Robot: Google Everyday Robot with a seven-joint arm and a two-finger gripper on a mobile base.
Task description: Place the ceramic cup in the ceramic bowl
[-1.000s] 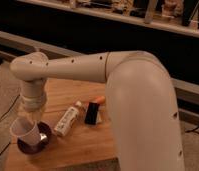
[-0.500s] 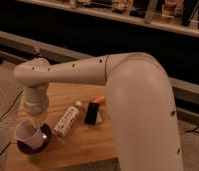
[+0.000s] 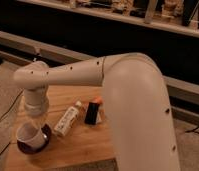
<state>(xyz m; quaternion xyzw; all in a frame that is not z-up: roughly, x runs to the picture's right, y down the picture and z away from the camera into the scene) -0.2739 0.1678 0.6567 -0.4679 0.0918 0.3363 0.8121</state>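
1. Cup (image 3: 29, 134): white, sits inside the bowl (image 3: 39, 146), tilted a little, rim facing up and toward camera; pale inside, contents cannot be told.
2. Bowl: dark purple-brown, glossy, shallow; at the front-left corner of the table (image 3: 78, 145); its rim shows around the cup's base on the right and front sides.
3. Gripper (image 3: 37, 121): directly above the cup, just behind its rim; fingers hidden under the wrist housing and a translucent part; cannot tell whether they are apart, together, or on the cup; contact with the cup also not readable.
4. Arm (image 3: 133, 100): thick white link fills the right half of the view, bends at the elbow top-right, forearm runs left across the table to the wrist (image 3: 35, 100) over the bowl; row of small dark holes along the forearm.
5. Bottle (image 3: 67, 120): white, printed label, lying on its side just right of the bowl, neck pointing back-right; apart from the cup.
6. Dark object (image 3: 92, 114): small black block with an orange top (image 3: 97, 101), right of the bottle, near mid-table; kind unclear.
7. Table: light wood, grain visible; cable (image 3: 8, 111) trails on the floor at left.
8. Background: dark, with a pale rail (image 3: 68, 52) running diagonally behind the table; shelf edge along the top.
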